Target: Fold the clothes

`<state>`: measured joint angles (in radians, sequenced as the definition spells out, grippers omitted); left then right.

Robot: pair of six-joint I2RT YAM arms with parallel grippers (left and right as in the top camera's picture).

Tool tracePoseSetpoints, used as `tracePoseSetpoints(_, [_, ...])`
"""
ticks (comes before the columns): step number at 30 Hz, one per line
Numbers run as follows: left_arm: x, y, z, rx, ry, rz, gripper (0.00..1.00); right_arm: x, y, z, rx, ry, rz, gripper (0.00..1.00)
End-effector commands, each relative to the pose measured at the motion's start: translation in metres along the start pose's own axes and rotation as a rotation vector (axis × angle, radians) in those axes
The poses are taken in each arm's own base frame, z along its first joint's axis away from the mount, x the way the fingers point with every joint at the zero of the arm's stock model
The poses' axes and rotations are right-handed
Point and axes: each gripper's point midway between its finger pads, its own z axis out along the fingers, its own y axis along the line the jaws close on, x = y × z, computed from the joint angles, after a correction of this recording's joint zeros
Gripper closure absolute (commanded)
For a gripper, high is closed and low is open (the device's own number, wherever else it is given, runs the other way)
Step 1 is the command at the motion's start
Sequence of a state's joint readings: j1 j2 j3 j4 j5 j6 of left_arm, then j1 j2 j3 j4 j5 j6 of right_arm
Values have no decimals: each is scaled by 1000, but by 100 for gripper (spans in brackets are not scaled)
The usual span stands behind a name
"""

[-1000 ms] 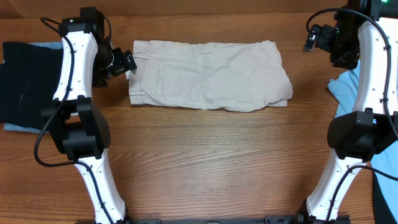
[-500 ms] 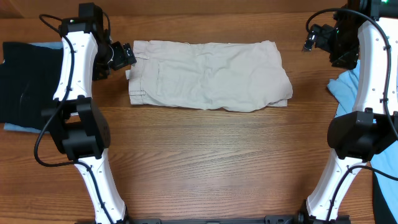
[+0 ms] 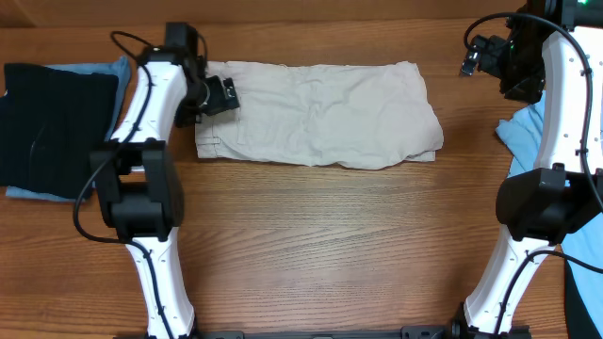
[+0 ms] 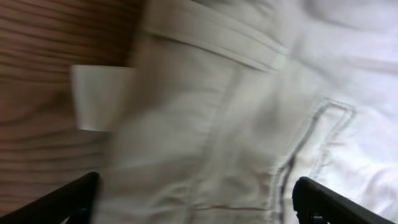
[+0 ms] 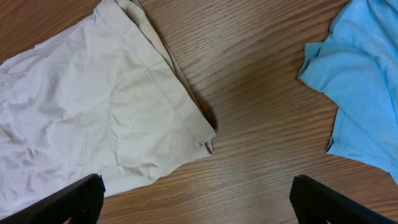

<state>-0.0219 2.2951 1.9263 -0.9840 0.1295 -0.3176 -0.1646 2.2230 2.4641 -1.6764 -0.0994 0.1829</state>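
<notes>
The beige khaki shorts (image 3: pixel 320 115) lie flat along the far side of the table, folded into a long rectangle, waistband to the left. My left gripper (image 3: pixel 224 94) hovers over the middle of their left end, open and empty. In the left wrist view (image 4: pixel 198 205) the jaws stand wide apart over the waistband cloth (image 4: pixel 211 118), a stitched pocket and a small white tag (image 4: pixel 102 96). My right gripper (image 3: pixel 474 58) is raised beyond the shorts' right end, open and empty. The right wrist view (image 5: pixel 196 202) shows the shorts' right end (image 5: pixel 93 124) and bare wood between the fingers.
A black garment (image 3: pixel 52 122) lies folded on a blue one at the far left. A light blue T-shirt (image 3: pixel 532 137) lies at the right edge, also in the right wrist view (image 5: pixel 367 81). The wooden table (image 3: pixel 320 245) stretches toward the front.
My left gripper has swung right, from beside the shorts' left edge to above the middle of their left end. The right arm and the shorts have not moved.
</notes>
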Motion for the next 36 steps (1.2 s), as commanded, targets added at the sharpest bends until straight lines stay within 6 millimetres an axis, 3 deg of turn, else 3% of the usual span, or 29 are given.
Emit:
tracePoseSetpoints(1, [11,4,19,-56,11,27,0,1,0,4,2,13,0,0])
tracePoseSetpoints(3, [16,5,22,-57,25,26,0,5,17,4,-93,39,-2,2])
tracePoseSetpoints(7, [16,6,22,-59,26,20,0,15,71,4,-234,54,-84,21])
tracePoseSetpoints(9, [16,6,22,-59,26,21,0,24,99,13,-246,54,-151,22])
tracePoseSetpoints(15, [30,18,35,-105,88,17,0,48,136,66,-173,77,-265,21])
tracePoseSetpoints(18, [30,25,35,-135,87,15,0,71,160,96,-275,150,-292,23])
tracePoseSetpoints(21, [37,28,41,-139,108,32,0,90,188,107,-397,183,-366,30])
tracePoseSetpoints(23, [44,32,50,-146,129,31,0,95,203,107,-413,160,-425,41])
tracePoseSetpoints(25, [47,33,52,-148,136,30,11,99,218,107,-431,140,-459,55])
tracePoseSetpoints(28, [48,31,53,-136,139,29,57,106,243,106,-462,101,-517,88])
tracePoseSetpoints(30, [50,26,53,-105,153,25,79,108,256,107,-456,66,-545,96])
tracePoseSetpoints(32, [50,26,53,-105,153,25,96,111,268,106,-465,41,-553,96])
tracePoseSetpoints(36, [40,21,40,-99,131,28,96,111,279,110,-470,12,-543,96])
